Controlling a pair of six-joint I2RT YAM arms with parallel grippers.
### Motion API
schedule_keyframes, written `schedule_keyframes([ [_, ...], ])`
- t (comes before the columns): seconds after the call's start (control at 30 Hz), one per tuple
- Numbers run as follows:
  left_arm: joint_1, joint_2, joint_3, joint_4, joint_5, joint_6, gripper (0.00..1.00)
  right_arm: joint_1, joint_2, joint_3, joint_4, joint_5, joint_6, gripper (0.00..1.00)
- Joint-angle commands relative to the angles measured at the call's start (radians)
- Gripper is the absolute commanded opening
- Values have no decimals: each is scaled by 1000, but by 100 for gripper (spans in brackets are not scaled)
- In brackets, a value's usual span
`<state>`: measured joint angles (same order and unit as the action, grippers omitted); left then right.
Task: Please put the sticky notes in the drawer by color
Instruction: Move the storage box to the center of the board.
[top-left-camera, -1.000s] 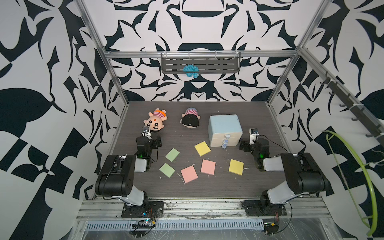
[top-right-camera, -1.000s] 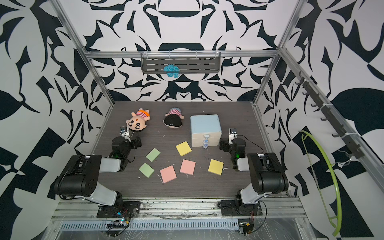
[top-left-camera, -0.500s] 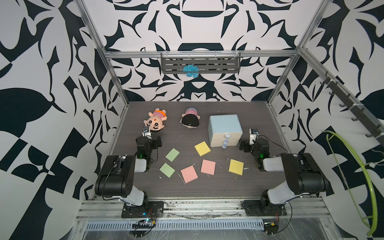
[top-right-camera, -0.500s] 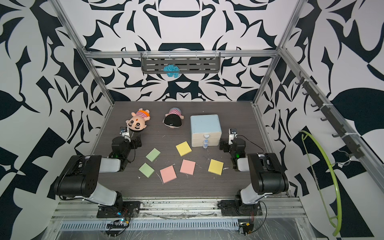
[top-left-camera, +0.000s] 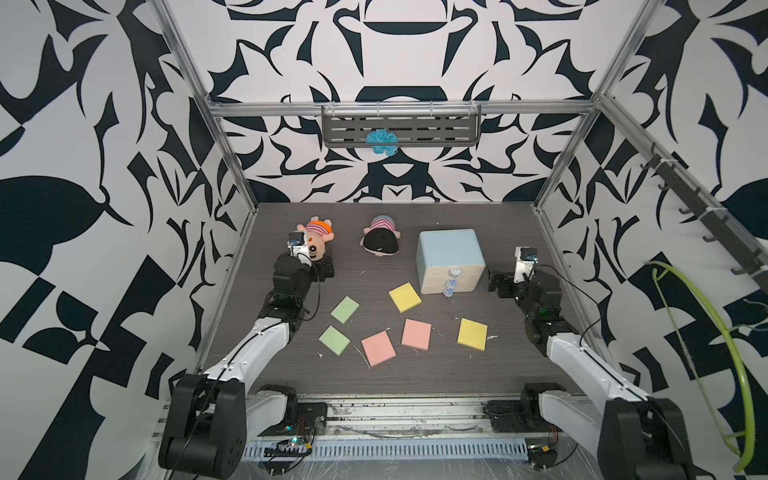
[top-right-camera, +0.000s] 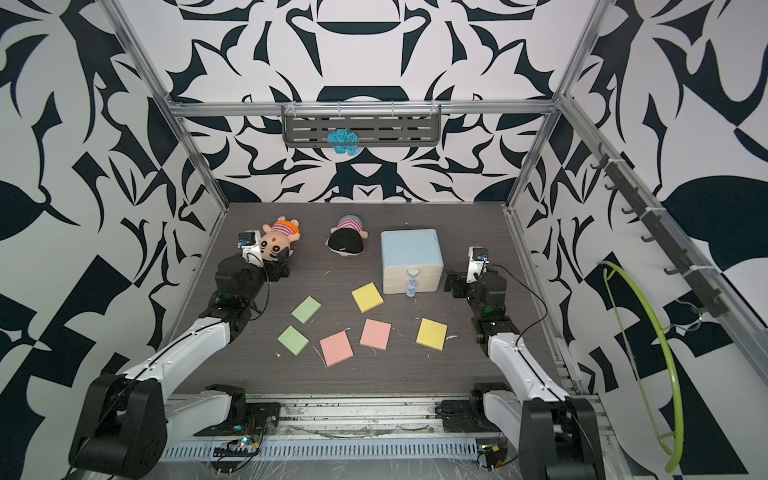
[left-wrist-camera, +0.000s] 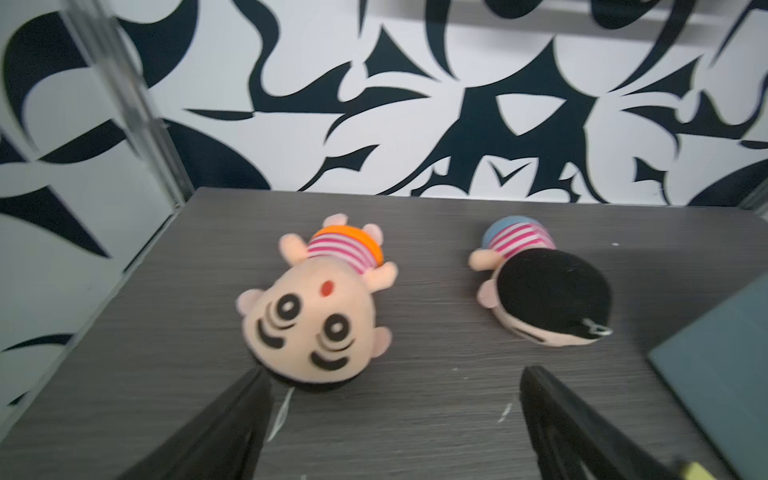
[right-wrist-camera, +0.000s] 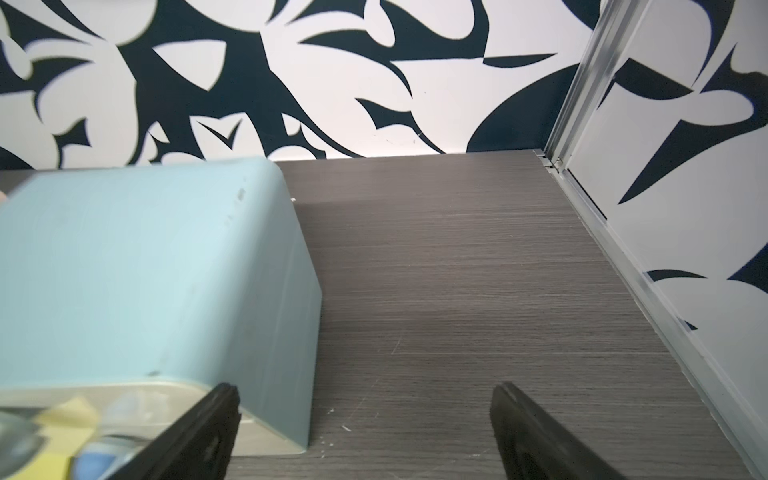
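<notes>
1. Nearest the robot's base, the sticky notes (top-left-camera: 378, 348) lie flat and apart on the table (top-left-camera: 415, 376). Two pink pads are in the front middle and two green pads (top-left-camera: 345, 309) lie toward the left arm. One yellow pad (top-left-camera: 472, 334) lies toward the right arm, and the other is just in front of the drawer.
2. Behind them stands the drawer (top-left-camera: 451, 257). All three trays are pushed in, and the knobs (top-left-camera: 450, 284) are stacked on the front face, facing the base.
3. The right gripper (top-left-camera: 496, 284) has its jaws spread wide and holds nothing. It sits just beside the drawer's right wall, about level with the front face. The knobs lie to its left, around the front corner. This arm is clearly the nearer one for pulling a tray open, but the claw would first have to come around to the front.
4. The left gripper (left-wrist-camera: 390, 382) is also spread wide and empty, well apart from the drawer. It points at a plush doll (left-wrist-camera: 311, 320), away from the pads. The green pads lie back toward the base and are nearer this arm.
5. Farthest back, a second doll (top-left-camera: 380, 243) lies face down, between the first doll and the drawer.
</notes>
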<state>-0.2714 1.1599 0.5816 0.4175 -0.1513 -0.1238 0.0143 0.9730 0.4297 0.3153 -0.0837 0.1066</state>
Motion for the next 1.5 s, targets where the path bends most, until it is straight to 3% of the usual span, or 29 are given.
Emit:
schedule_keyframes([
  [0.0, -135, 31, 92, -157, -57, -70, 99, -5, -72, 119, -256, -41, 134, 99],
  [0.2, -300, 230, 340, -334, -47, -319, 99, -4, -35, 310, -553, -94, 360, 99],
  [0.43, -382, 443, 555, -386, 173, -550, 99, -3, 172, 492, -709, -283, 423, 99],
  [0.47, -390, 468, 574, -388, 202, -579, 99, -2, 192, 500, -707, -303, 424, 95],
  [0.5, -394, 489, 592, -387, 239, -608, 99, -3, 210, 506, -703, -319, 425, 79],
  [0.57, -397, 538, 622, -377, 314, -671, 99, -2, 245, 522, -700, -341, 420, 62],
  [0.73, -411, 643, 679, -313, 447, -788, 98, -2, 325, 540, -652, -425, 416, 50],
  [0.87, -412, 699, 720, -278, 500, -842, 88, 10, 367, 549, -634, -430, 406, 48],
  [0.97, -413, 725, 751, -291, 504, -845, 84, 16, 392, 562, -634, -432, 393, 48],
  [1.03, -411, 735, 765, -293, 496, -841, 75, 22, 408, 570, -627, -432, 382, 45],
  [1.13, -406, 745, 778, -300, 478, -837, 69, 34, 442, 587, -624, -433, 370, 45],
  [1.47, -334, 751, 800, -334, 465, -808, 68, 125, 551, 669, -590, -423, 375, 45],
])
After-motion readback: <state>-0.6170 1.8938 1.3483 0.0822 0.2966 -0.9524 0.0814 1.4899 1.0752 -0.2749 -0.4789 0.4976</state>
